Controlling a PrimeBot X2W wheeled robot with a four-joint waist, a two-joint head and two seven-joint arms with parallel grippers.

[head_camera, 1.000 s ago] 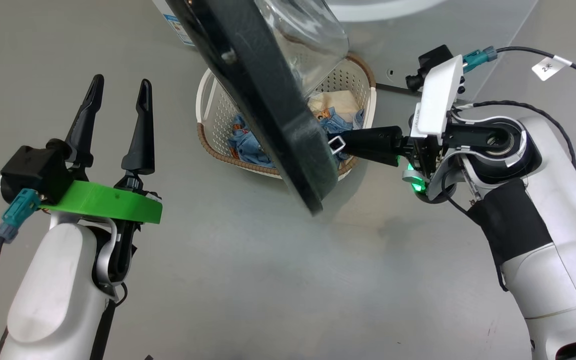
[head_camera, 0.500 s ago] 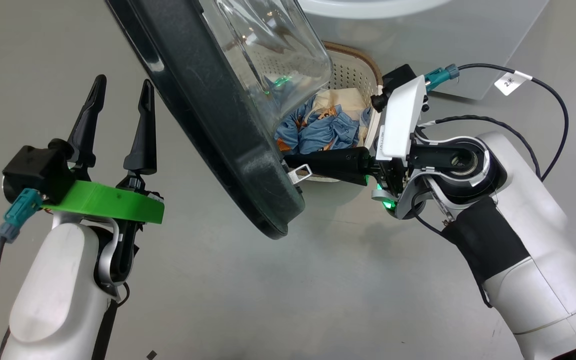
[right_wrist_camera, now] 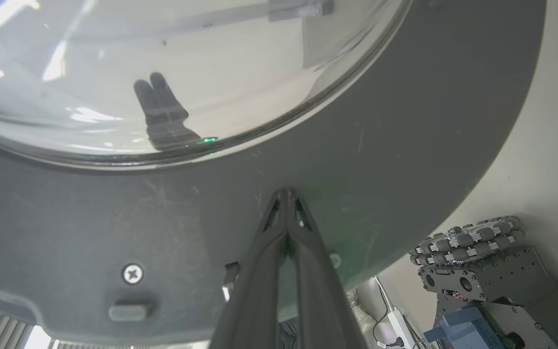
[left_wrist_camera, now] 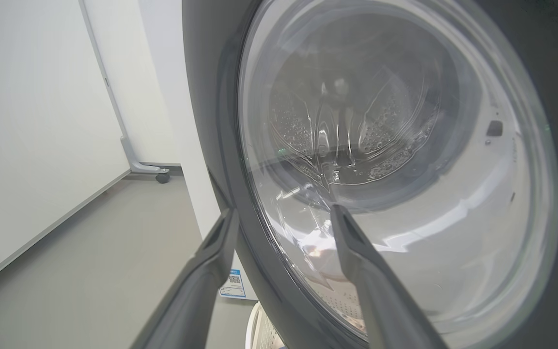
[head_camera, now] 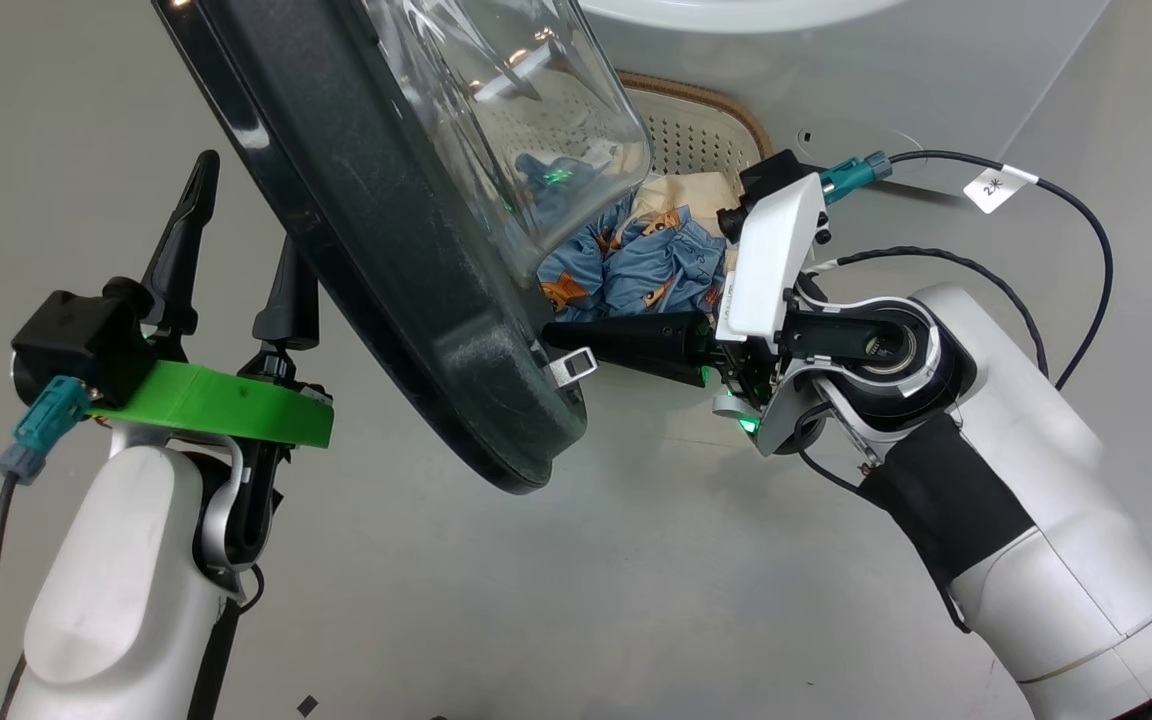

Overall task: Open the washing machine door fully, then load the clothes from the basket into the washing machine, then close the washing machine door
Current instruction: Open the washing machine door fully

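Door (head_camera: 386, 280), round, glossy black rim around clear glass bowl, is hung ajar over cream perforated basket (head_camera: 706, 110)
Judged stiff, heavy, glass slippery: rim is pressed by right gripper (head_camera: 556, 337), fingers together; left gripper (head_camera: 246, 200) is spread, empty

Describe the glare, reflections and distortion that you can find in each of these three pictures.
Head view: white streaks of glare cross the door glass, with a green glint on it, and the clothes seen through it look smeared. Left wrist view: the drum appears warped through the bulging glass. Right wrist view: the glass mirrors the shut right hand as a dark shape.
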